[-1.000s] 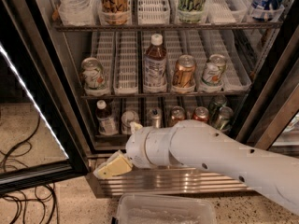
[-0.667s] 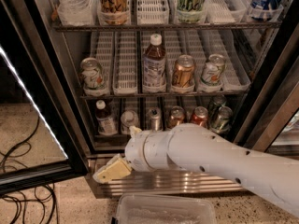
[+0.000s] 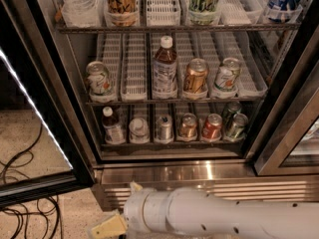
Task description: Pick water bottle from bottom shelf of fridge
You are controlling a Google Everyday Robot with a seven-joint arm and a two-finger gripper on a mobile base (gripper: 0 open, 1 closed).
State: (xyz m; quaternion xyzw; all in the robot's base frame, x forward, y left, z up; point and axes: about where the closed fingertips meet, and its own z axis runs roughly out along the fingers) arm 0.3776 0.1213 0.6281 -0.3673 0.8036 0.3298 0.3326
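The fridge (image 3: 209,172) stands open in front of me, with its steel louvred base low in the camera view. On the bottom shelf (image 3: 174,144) the small clear water bottle (image 3: 138,129) with a white cap stands second from the left. It is between a dark-drink bottle (image 3: 112,126) and a silver can (image 3: 164,127). My gripper (image 3: 107,226) is at the bottom left edge of the view, on the end of the white arm (image 3: 214,215). It is below the fridge base, well under and apart from the water bottle.
More cans (image 3: 212,127) fill the bottom shelf to the right. The middle rack holds a tall brown bottle (image 3: 165,66) and cans. The open glass door (image 3: 40,118) stands at the left, with black cables (image 3: 20,193) on the floor beside it.
The arm and gripper have dropped lower in the view, from in front of the bottom shelf to below the fridge base. The whole bottom shelf now shows.
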